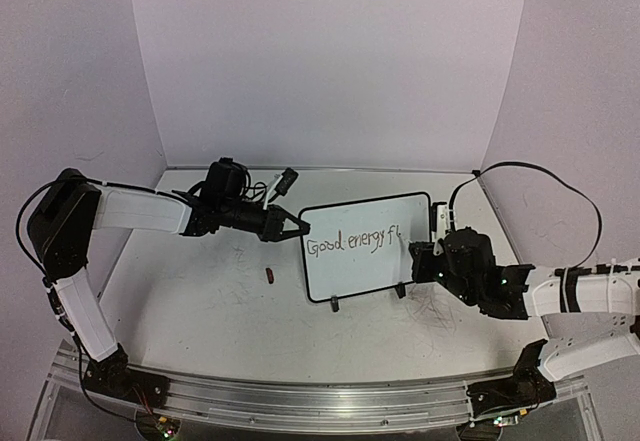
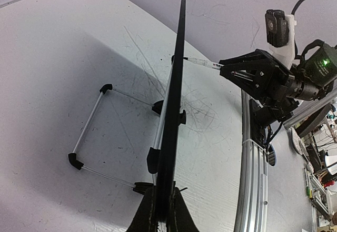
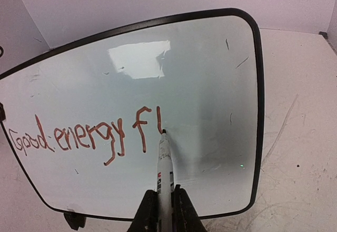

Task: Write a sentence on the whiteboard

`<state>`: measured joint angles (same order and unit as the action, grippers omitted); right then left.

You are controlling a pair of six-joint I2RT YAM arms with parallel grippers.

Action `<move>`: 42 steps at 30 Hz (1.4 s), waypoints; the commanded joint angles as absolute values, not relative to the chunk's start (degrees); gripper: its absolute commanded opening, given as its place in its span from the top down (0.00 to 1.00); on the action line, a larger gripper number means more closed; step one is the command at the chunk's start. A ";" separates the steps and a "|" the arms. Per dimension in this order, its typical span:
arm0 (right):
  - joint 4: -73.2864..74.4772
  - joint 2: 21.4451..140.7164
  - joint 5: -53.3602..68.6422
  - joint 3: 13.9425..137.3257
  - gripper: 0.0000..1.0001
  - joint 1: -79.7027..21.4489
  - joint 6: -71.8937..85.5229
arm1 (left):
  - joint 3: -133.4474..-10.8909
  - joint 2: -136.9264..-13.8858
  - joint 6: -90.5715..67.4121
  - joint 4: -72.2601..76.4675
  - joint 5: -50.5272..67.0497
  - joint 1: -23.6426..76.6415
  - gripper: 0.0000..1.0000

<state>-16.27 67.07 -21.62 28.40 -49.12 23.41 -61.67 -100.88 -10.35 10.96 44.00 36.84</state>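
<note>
The whiteboard [image 1: 366,251] stands on its small black feet at mid-table. It shows edge-on in the left wrist view [image 2: 176,84] and face-on in the right wrist view [image 3: 210,74]. The sentence [image 3: 84,134] reads "Good energy fl" in red-brown strokes, also seen from above [image 1: 352,242]. My left gripper [image 1: 297,226] is shut on the board's left edge [image 2: 164,211]. My right gripper [image 1: 420,258] is shut on a white marker [image 3: 165,169], whose tip touches the board at the foot of the "l".
A small red marker cap [image 1: 270,276] lies on the tabletop left of the board. The board's wire stand [image 2: 89,137] reaches out behind it. An aluminium rail [image 1: 300,396] runs along the near table edge. White walls enclose the back and sides.
</note>
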 commanded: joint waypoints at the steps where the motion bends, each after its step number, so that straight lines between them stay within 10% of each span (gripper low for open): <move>1: -18.01 66.72 -23.61 30.78 1.00 -48.72 22.80 | -61.43 -100.39 -8.87 8.44 41.56 37.27 1.00; 42: -14.90 67.41 -22.61 28.08 1.00 -48.33 26.28 | -61.26 -100.37 -8.79 8.44 41.48 37.27 1.00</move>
<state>-16.18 68.35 -21.59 29.07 -48.51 25.34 -61.67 -100.88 -10.41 10.96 43.97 36.84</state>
